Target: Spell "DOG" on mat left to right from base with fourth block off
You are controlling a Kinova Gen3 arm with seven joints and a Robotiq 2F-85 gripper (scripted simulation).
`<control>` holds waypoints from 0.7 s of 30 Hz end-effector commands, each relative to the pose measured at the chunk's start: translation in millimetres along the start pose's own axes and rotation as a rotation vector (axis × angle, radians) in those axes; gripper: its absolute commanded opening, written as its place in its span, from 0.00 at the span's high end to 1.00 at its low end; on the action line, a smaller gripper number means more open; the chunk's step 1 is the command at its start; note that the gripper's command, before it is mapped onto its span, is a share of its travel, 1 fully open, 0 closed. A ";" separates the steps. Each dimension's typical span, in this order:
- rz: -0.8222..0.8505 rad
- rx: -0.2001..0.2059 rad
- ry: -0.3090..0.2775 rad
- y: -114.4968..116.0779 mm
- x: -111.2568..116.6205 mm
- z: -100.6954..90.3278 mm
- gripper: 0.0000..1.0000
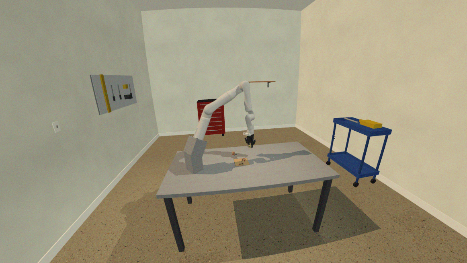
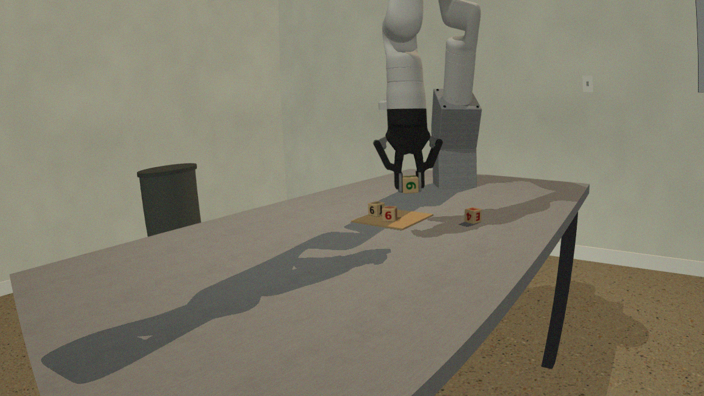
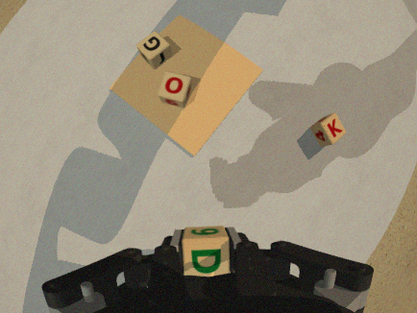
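Top view, table: the grey table (image 1: 271, 173) has the arm's base near its left edge. The wooden mat (image 1: 236, 161) (image 2: 416, 217) (image 3: 223, 82) lies flat inboard; letters too small to read.
Exterior view, D block: clasped between the fingers of the Robotiq gripper (image 1: 250, 146) (image 2: 410, 183) (image 3: 207, 246). The D block (image 1: 250, 146) (image 2: 410, 184) (image 3: 207, 260) hangs above the tabletop, not yet placed.
Wrist view, G block: G block (image 2: 375, 209) (image 3: 153, 48) on the mat, by its upper-left edge.
Wrist view, O block: O block (image 2: 389, 213) (image 3: 175, 87) on the mat, inward from G, towards the lower-left edge.
Wrist view, K block: K block (image 1: 233, 153) (image 2: 472, 215) (image 3: 331, 129) off the mat, beyond its right corner.
Progress: 2 of 3 letters seem placed; 1 spare is off.
Left: set D beyond O, probably near the mat's bottom corner, upright, then release. Final alignment cannot be judged.
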State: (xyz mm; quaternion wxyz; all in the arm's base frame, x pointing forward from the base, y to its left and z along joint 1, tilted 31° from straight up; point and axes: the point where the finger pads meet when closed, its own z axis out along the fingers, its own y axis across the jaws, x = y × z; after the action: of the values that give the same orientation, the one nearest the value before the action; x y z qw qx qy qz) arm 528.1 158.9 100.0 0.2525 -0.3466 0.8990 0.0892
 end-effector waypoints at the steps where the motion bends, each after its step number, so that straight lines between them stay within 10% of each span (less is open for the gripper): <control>1: -0.005 -0.008 -0.004 6.4 -4.8 -5.3 0.74; 21: 0.058 -0.016 0.000 8.9 0.9 -4.0 0.74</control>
State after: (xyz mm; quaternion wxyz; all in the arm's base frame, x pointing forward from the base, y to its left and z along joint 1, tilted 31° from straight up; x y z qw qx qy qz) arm 524.7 162.3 104.7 0.2523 -0.3387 0.9016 0.0934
